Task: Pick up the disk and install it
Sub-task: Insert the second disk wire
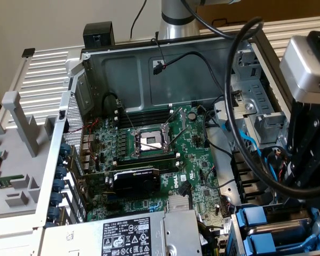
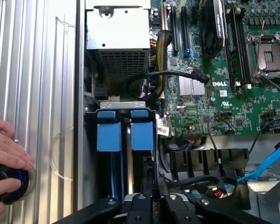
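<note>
Poising gripper (image 2: pixel 154 201) over blue-framed disk (image 2: pixel 142 135), five o'clock in the exterior view. Seemingly seating it, needing straight alignment; cannot tell whether gripping.

This was a robotics lab bench set up for computer assembly. Under the gripper (image 2: pixel 154 200) lay an opened computer case (image 1: pixel 165 69). Its motherboard (image 1: pixel 197 160) and bare processor socket (image 1: pixel 151 141) were exposed beyond the tool. Just ahead of the gripper sat blue drive carriers (image 2: pixel 108 130) in their bay, and past them the power supply (image 2: pixel 117 28). The case rested on a ribbed aluminium table (image 2: pixel 32 70). Off to the tool's side, a person's hand (image 2: pixel 7 151) lay on a black knob (image 2: pixel 10 187).
</note>
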You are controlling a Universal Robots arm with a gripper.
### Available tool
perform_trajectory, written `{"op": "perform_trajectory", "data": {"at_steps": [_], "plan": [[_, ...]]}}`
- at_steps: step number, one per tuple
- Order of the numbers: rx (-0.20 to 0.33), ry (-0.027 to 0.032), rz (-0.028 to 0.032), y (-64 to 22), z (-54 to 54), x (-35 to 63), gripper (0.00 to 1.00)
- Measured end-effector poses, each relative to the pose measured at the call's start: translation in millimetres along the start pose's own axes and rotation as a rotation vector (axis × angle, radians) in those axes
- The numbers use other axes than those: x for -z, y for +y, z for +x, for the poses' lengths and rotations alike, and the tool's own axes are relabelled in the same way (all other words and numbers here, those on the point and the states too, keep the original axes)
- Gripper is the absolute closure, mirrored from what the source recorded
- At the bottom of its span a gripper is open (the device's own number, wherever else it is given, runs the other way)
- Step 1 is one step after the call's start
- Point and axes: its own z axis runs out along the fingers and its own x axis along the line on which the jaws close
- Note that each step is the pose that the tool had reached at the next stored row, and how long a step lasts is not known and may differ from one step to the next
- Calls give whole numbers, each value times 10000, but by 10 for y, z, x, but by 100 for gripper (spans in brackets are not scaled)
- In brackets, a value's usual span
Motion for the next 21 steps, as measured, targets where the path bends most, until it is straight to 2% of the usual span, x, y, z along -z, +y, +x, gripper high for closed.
{"op": "perform_trajectory", "data": {"at_steps": [4, 14, 21], "plan": [[0, 0, 0, 5, -1, 27, 84], [-1, 9, 1, -8, -2, 31, 84], [0, 11, 1, 15, 0, 24, 84]]}}
